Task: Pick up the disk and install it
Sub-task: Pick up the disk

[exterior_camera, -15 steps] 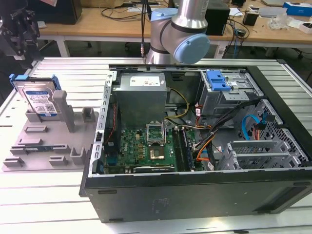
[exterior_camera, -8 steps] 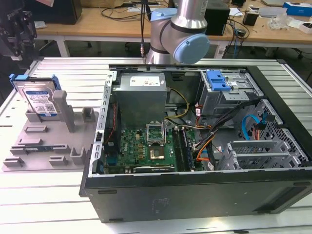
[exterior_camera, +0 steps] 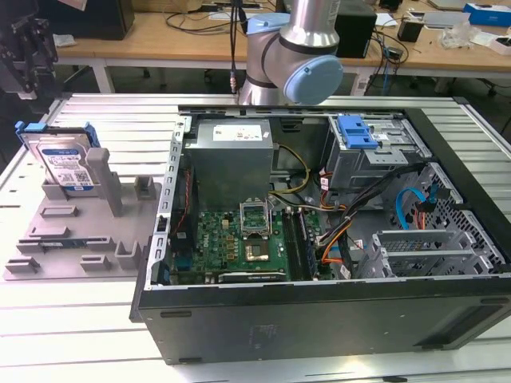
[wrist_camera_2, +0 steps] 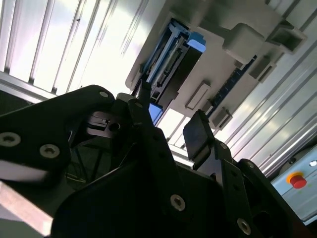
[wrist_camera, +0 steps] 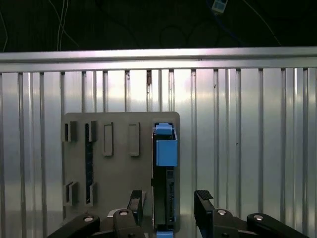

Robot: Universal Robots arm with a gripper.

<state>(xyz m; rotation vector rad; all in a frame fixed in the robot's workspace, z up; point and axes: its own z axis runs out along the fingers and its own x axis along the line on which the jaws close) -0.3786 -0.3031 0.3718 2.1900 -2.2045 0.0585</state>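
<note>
Here I am: in both wrist views my gripper (wrist_camera: 169, 208) (wrist_camera_2: 171, 124) points down, black fingers (wrist_camera: 203, 204) spread wide apart, gripping nothing. In the exterior view my arm (exterior_camera: 297, 48), silver with blue caps, stands by the table's (exterior_camera: 96, 319) far edge.

Exterior view: room light was even, with soft shadows inside the computer case (exterior_camera: 319, 319). Second wrist view: glare washed out the ribbed table (wrist_camera_2: 49, 39); the gripper (wrist_camera_2: 171, 111) stood backlit, nearly black. First wrist view: table bright, backdrop dark.
</note>
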